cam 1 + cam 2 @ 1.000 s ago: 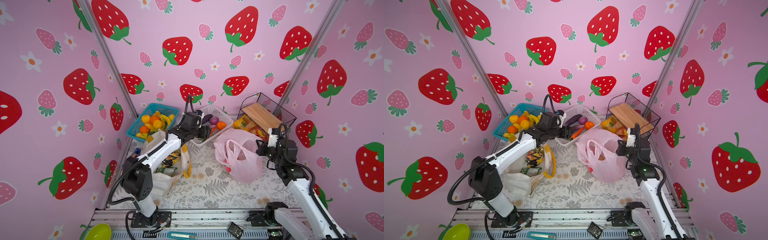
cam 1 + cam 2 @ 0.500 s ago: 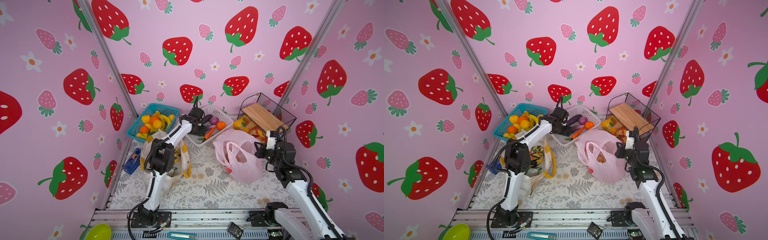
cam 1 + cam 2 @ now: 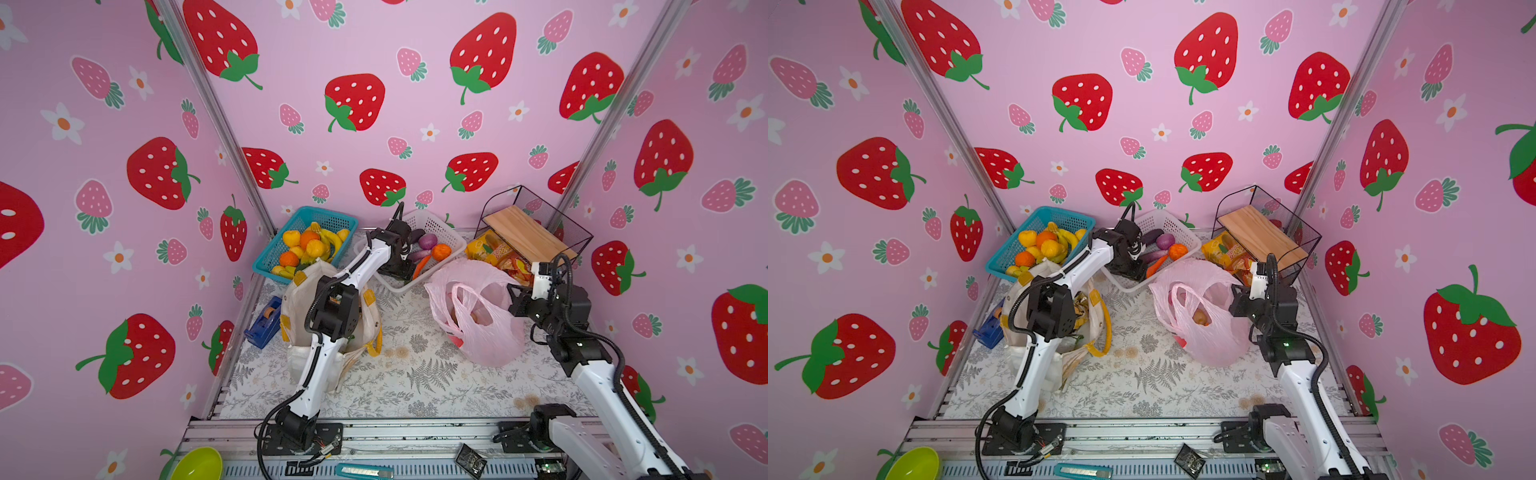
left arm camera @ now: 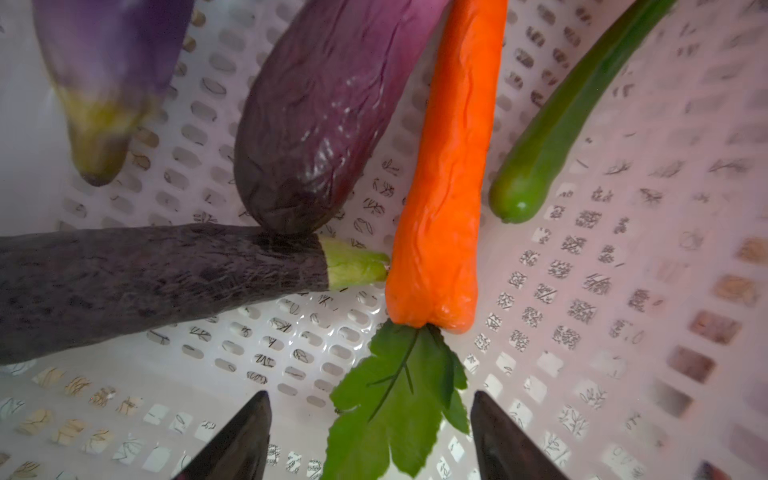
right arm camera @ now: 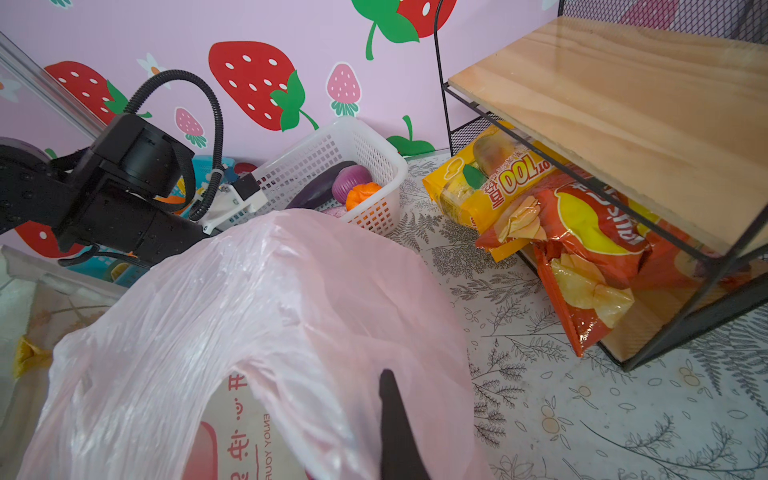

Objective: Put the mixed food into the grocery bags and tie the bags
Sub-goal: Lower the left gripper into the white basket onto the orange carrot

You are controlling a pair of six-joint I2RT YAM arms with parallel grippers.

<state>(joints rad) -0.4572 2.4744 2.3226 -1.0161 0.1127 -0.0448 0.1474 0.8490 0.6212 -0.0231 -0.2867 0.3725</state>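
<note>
Carrot point(image 4: 444, 166) btw eggplant point(image 4: 316, 112) & cucumber point(image 4: 552, 124)

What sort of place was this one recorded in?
Likely a staged robot test booth, not a real shop: strawberry-print walls, two arms bolted to a metal rail, toy vegetables in a white basket.
</note>
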